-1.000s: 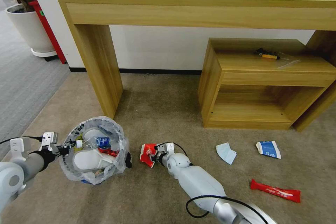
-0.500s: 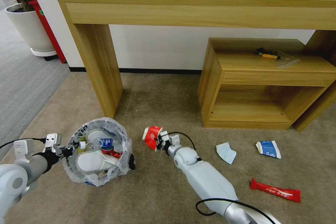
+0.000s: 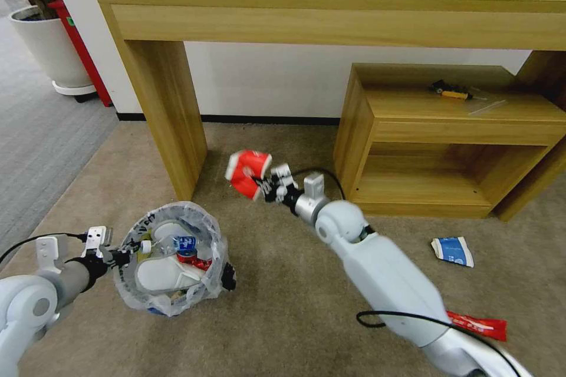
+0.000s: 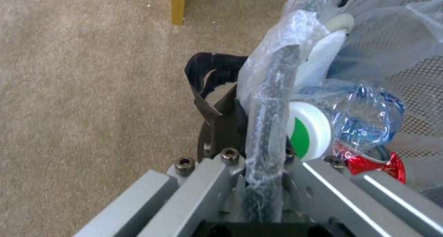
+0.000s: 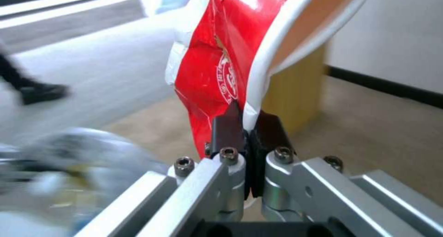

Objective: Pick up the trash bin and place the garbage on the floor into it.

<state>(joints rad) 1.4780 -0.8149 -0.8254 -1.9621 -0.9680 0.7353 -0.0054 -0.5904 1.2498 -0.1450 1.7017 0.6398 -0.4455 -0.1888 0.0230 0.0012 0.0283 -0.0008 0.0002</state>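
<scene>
Right gripper (image 3: 263, 184) is closed on the rim of a crumpled red cup (image 3: 247, 172), a paper cone with a white lip, held in the air above the beige short-pile floor (image 3: 283, 306), between the leg of the long wooden table (image 3: 330, 6) and the low wooden shelf unit (image 3: 436, 141). In the same head view the left gripper (image 3: 121, 257) is clamped on the left rim of the trash bin (image 3: 171, 265), a small round bin lined with crinkled translucent plastic, which holds a white slipper (image 3: 159, 274), a clear bottle (image 3: 177, 242) and a red can (image 3: 194, 258). A blue-and-white wrapper (image 3: 451, 250) and a long red wrapper (image 3: 480, 325) lie flat on the carpet to the right. From the left wrist, the dark fingers (image 4: 226, 122) pinch the bag-wrapped rim of the bin (image 4: 270, 102), with the bottle's white cap (image 4: 307, 129) just beside them and black mesh wall visible through the plastic. From the right wrist, the two black fingers (image 5: 227, 128) press together on the cup's (image 5: 221, 57) creased red wall and white lip.
</scene>
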